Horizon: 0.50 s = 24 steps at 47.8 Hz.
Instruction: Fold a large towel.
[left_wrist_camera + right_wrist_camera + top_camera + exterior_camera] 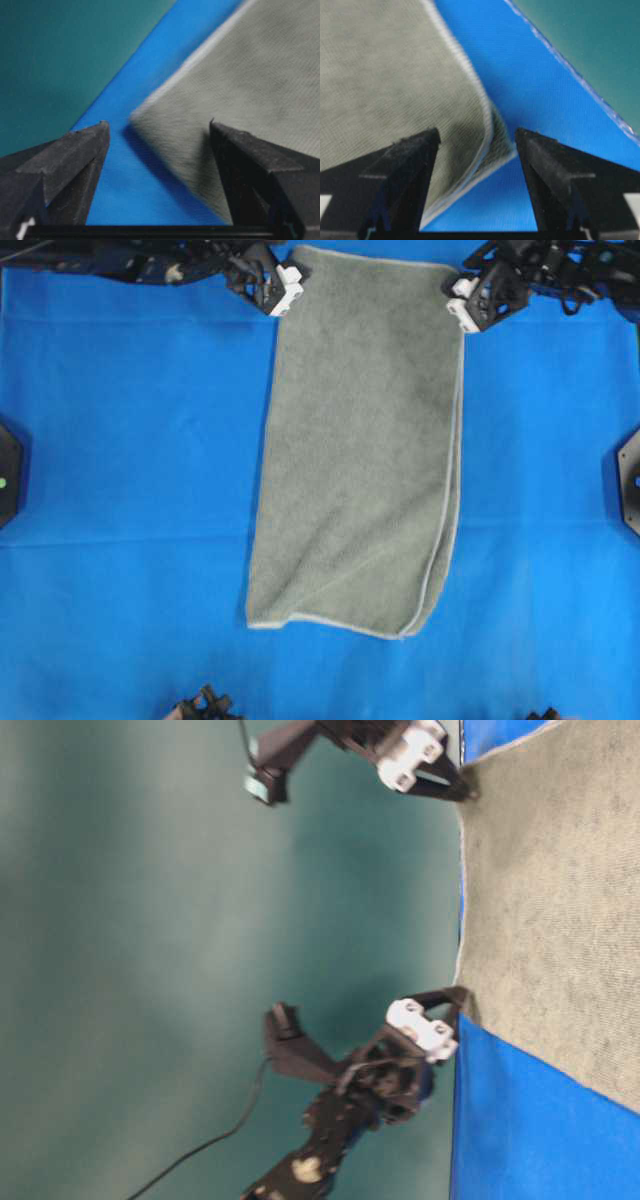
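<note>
A: Towel [360,440] lies lengthwise on the bench [120,440], already doubled.
B: Yep. Left hand [284,288] & right hand [462,298], jaws apart, each straddle a far corner, nothing gripped yet.

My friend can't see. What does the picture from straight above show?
A grey-green towel lies flat, already folded into a long strip, on a bright blue sheet. At its far end, the left end effector and right end effector sit open at the towel's two corners, neither gripping it yet.
</note>
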### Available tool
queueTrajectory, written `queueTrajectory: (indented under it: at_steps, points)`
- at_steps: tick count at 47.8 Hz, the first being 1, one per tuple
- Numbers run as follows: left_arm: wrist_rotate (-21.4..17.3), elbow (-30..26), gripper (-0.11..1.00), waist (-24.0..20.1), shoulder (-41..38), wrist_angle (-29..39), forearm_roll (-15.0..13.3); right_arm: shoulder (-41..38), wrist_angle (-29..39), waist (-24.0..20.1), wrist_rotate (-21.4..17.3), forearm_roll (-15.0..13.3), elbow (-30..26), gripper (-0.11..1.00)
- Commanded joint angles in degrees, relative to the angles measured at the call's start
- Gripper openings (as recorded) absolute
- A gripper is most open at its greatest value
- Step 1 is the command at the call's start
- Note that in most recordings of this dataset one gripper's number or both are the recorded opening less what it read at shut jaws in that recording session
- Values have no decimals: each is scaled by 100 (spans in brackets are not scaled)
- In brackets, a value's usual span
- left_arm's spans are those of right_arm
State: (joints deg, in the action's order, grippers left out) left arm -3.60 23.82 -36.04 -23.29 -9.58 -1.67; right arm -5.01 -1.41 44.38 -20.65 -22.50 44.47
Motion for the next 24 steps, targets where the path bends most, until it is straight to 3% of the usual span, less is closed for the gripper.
queueTrajectory:
  at_steps: [1,8,13,19,22,24]
  points:
    - [62,-237,74,-53,-44,0,0,-132,-62,88,18,-9,-220,64]
    - [0,-343,65,44,-123,246,0,-202,-26,132,9,18,-272,63]
    - [-18,-457,38,132,-158,519,9,-202,132,123,-9,26,-237,59]
    - [-44,-483,5,193,-167,747,18,-202,176,105,-9,26,-149,28]
    - [-44,-439,4,202,-149,800,18,-193,158,88,-9,18,-123,8]
    - [-53,-404,4,211,-132,835,18,-176,141,79,-18,26,-105,4]
